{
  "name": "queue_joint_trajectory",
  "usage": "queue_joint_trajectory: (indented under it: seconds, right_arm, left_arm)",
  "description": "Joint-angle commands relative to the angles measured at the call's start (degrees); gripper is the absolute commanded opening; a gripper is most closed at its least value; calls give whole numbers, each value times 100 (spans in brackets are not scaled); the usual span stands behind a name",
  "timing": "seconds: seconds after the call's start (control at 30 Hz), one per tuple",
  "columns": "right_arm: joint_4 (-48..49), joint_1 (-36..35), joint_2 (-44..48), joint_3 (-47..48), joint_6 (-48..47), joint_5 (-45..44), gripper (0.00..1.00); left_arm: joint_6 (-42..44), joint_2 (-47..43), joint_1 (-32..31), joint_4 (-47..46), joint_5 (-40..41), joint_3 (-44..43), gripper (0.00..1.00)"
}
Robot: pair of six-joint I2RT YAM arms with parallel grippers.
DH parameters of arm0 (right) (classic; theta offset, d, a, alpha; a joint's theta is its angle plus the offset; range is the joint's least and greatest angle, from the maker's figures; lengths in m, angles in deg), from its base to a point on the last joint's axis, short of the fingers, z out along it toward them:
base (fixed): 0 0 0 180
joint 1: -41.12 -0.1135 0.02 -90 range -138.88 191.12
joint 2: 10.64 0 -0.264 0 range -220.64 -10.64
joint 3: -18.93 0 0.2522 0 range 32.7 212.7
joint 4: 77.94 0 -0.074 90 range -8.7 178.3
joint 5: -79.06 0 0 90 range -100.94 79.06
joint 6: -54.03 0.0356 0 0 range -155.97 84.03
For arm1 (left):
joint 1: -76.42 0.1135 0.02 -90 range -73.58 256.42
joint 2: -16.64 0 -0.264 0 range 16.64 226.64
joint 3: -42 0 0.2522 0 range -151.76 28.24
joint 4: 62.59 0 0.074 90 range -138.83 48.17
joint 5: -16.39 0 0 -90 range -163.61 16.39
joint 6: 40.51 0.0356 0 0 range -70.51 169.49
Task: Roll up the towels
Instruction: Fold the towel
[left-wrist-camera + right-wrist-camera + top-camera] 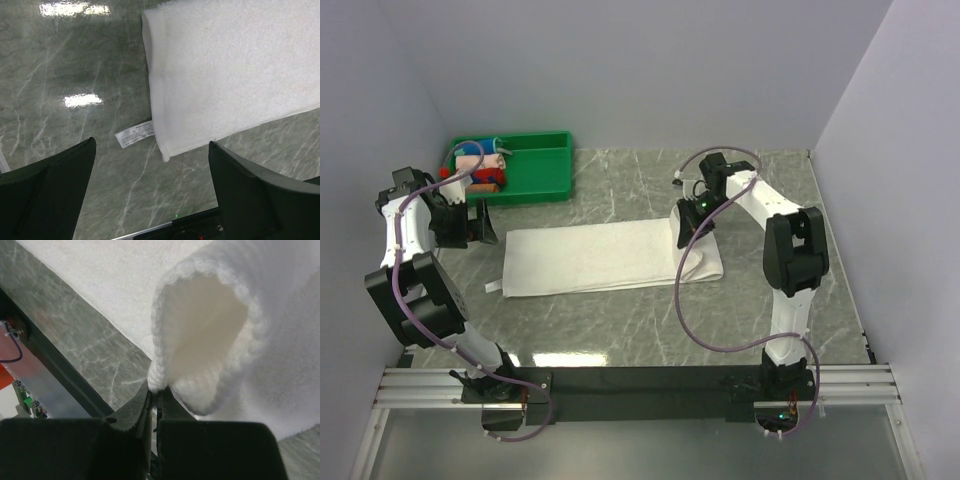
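The white terry towel [600,258] lies folded in a long strip across the marble table. My right gripper [688,230] is shut on the towel's right end and holds its hemmed edge [159,371] lifted and curled over into a loop [205,335]. My left gripper [480,222] is open and empty, just left of the towel's left end. In the left wrist view the towel's left end [225,75] and its care label [134,135] lie between and beyond my spread fingers [55,185].
A green bin [525,168] with small coloured rolled cloths [482,165] stands at the back left, close behind my left gripper. Walls close in at the left, back and right. A black rail [640,385] runs along the near edge.
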Motion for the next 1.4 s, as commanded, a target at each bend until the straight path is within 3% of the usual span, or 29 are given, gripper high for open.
queue_joint_trajectory:
  seconds: [0.0,0.4,1.37]
  right_arm:
    - [58,-149,-22,353,179,-67,0]
    - [-99,-457,-541,933,365,83,0]
    - [-521,-853,-242,590,48,302,0]
  left_arm:
    - [-206,-220,-18,-58,51,-63,100]
    - [-198,-185,-27,-120,130,-36,99]
    - [-435,-457,-27,-462,113,429,99]
